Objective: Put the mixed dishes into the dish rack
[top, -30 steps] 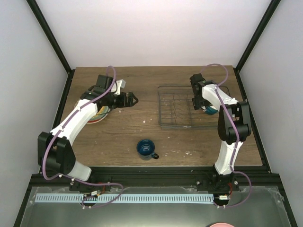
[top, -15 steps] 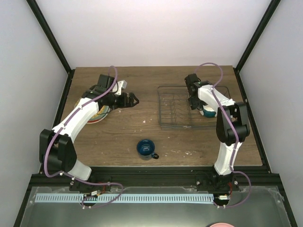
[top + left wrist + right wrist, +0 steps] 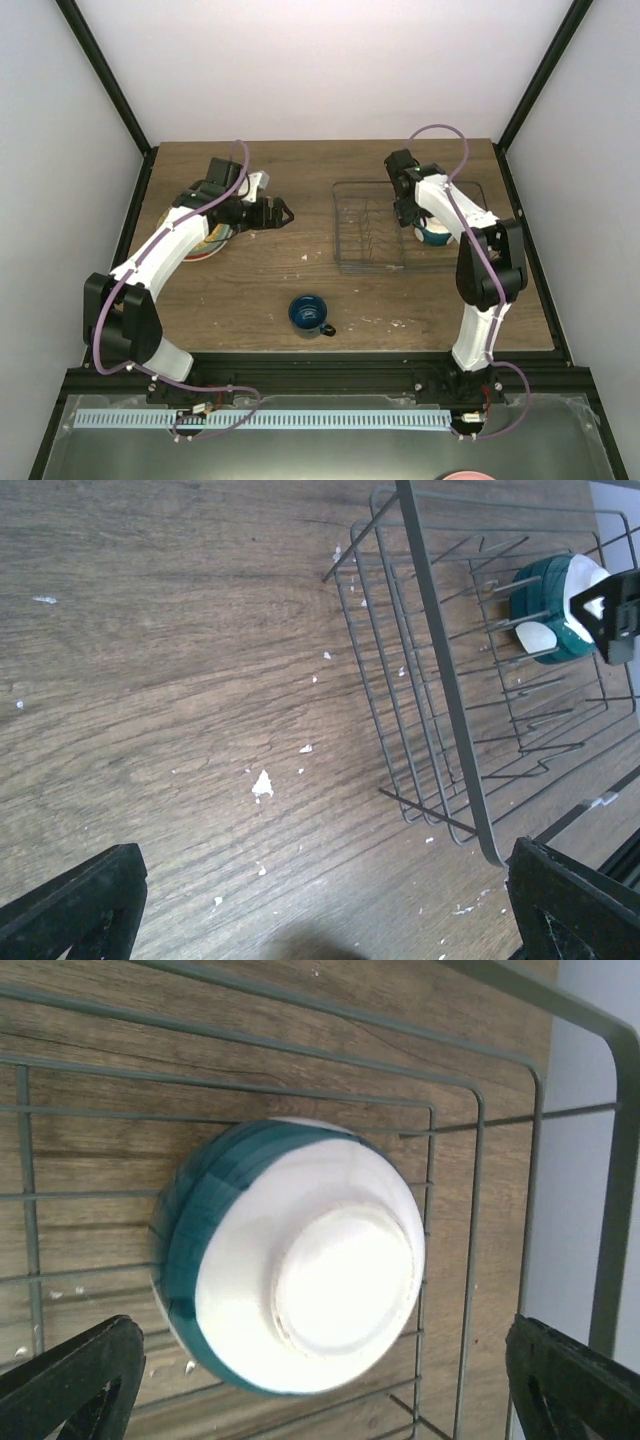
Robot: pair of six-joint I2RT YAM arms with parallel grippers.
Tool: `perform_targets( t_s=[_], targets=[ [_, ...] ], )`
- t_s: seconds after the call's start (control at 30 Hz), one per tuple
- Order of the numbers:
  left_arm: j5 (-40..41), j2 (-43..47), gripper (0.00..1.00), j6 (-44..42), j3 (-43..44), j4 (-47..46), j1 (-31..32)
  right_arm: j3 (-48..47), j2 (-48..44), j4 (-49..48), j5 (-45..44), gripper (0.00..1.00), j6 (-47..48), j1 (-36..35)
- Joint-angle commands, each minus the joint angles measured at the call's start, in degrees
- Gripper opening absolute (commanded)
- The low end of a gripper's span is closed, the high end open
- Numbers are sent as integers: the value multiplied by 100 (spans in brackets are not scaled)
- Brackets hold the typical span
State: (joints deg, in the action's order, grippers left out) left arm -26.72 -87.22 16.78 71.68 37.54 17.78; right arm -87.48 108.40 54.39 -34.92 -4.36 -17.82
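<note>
The dark wire dish rack [image 3: 368, 268] stands at the right of the table. A cream bowl with a teal band [image 3: 436, 235] lies upside down in the rack's right end; it shows in the right wrist view [image 3: 290, 1260] and the left wrist view [image 3: 560, 610]. My right gripper [image 3: 408, 213] is open and empty, just above and left of the bowl [image 3: 320, 1390]. My left gripper [image 3: 284, 212] is open and empty over bare wood left of the rack [image 3: 330, 910]. The dark blue mug [image 3: 310, 314] stands upright near the front. Stacked plates [image 3: 208, 245] lie partly hidden under my left arm.
The rack's thick rim [image 3: 449, 680] and upright dividers are close to the right of my left gripper. Its corner rim [image 3: 612, 1160] runs beside the bowl. White crumbs [image 3: 262, 783] dot the wood. Black frame posts line the table's sides.
My right gripper has moved left and back off the bowl, which stays in the rack and shows more fully. My left gripper has shifted slightly.
</note>
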Motion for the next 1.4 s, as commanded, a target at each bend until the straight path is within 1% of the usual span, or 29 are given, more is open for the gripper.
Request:
perform_targets(
  t_s=[0.0, 0.13, 0.2, 0.23, 0.33, 0.43, 0.57, 0.73, 0.83, 0.97, 1.1, 1.17, 1.27, 1.37],
  targets=[
    [12, 80, 100, -244, 155, 261, 30, -384, -463, 724, 427, 100, -487, -43],
    [626, 363, 100, -304, -8, 806, 155, -400, -935, 603, 1954, 100, -839, -47],
    [836, 523, 100, -225, -143, 1112, 276, -396, -1095, 520, 2507, 100, -952, -82],
    [935, 582, 100, -182, -205, 1317, 364, -426, -1116, 545, 2585, 100, -987, -106],
    [1119, 770, 100, 14, -378, 1974, 786, -587, -1103, 647, 2545, 100, -986, -120],
    [1057, 1065, 100, 304, -622, 2349, 1199, -746, -1048, 693, 2465, 100, -908, -116],
    [1208, 1357, 100, 557, -855, 2877, 1755, -883, -924, 727, 2444, 100, -932, -116],
    [1363, 1330, 99, 579, -1006, 3041, 2355, -911, -928, 704, 2440, 100, -944, -122],
    [1478, 1031, 97, 482, -1085, 2796, 2546, -881, -1002, 732, 2376, 100, -980, -116],
    [1497, 390, 88, 336, -941, 2349, 2570, -953, -1137, 887, 2390, 100, -1143, -122],
    [1485, -5, 84, 265, -912, 1951, 2601, -960, -1404, 1048, 2395, 100, -1263, -122],
    [1500, -219, 79, 208, -887, 1820, 2606, -906, -1519, 1117, 2391, 100, -1339, -118],
    [1421, -530, 66, 100, -842, 1720, 2656, -785, -1731, 1188, 2385, 99, -1414, -119],
    [1395, -756, 45, -1, -854, 1715, 2723, -703, -1866, 1271, 2329, 97, -1467, -117]
  ],
)
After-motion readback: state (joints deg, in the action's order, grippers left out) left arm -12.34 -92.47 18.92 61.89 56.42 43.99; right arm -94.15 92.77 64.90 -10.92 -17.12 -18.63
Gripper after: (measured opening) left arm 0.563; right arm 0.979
